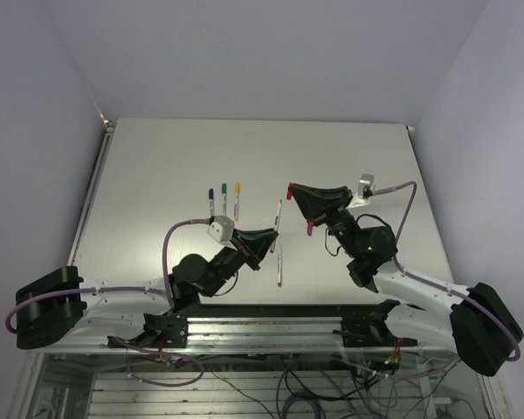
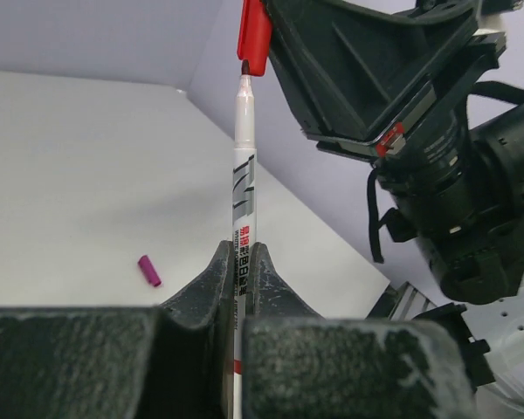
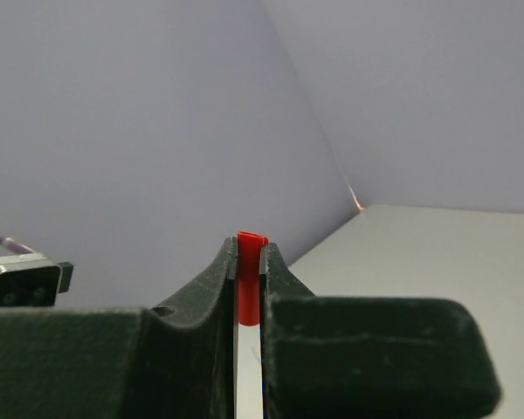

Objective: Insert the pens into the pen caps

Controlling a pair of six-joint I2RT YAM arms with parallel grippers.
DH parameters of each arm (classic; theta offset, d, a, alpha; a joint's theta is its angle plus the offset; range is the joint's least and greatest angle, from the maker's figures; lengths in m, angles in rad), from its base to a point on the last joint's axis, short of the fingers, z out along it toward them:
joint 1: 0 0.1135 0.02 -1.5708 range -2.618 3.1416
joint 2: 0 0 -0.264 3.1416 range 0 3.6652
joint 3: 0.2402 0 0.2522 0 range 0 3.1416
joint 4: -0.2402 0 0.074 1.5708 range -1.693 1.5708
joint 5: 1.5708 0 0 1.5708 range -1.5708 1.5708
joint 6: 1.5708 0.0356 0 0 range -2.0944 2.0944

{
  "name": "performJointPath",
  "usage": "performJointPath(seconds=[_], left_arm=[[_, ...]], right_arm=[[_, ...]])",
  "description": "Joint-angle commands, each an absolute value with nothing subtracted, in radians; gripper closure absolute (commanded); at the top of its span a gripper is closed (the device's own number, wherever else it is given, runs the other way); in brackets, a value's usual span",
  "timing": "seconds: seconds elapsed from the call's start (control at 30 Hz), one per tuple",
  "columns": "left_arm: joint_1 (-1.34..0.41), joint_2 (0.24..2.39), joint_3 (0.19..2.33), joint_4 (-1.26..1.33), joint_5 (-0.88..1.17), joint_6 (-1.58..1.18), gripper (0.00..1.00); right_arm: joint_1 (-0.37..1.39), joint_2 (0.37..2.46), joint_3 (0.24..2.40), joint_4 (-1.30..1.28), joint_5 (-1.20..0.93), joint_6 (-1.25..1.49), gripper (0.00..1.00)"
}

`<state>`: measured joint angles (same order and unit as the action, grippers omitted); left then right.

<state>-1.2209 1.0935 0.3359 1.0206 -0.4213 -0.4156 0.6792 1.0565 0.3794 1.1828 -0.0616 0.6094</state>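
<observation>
My left gripper (image 1: 270,236) (image 2: 238,253) is shut on a whitish pen (image 2: 244,175), held upright off the table. Its tip is still a little short of the mouth of the red cap (image 2: 254,35). My right gripper (image 1: 292,191) (image 3: 249,249) is shut on that red cap (image 3: 249,279), and the pale table shows just below the cap between my fingers. A magenta cap (image 2: 148,271) lies loose on the table, seen also in the top view (image 1: 309,230). Another uncapped pen (image 1: 279,266) lies on the table near the front.
Three pens with blue (image 1: 210,199), green (image 1: 224,196) and yellow (image 1: 237,199) caps on them lie side by side at mid table, left of both grippers. The table's front rail (image 1: 271,327) runs below the arms.
</observation>
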Motion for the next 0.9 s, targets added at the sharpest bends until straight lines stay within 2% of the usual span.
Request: performJointPath(seconds=[0.0,0.87], left_arm=[[-1.224,1.108,0.35,1.153,-0.354,-0.424,0.93],[-1.224,1.114,0.359,1.118,-0.357,-0.431,0.93]], right_arm=[[0.683,1.081,0.385,1.368,-0.13,0.63,1.0],[0.696,1.157,0.391,1.455,-0.128,0.686,1.0]])
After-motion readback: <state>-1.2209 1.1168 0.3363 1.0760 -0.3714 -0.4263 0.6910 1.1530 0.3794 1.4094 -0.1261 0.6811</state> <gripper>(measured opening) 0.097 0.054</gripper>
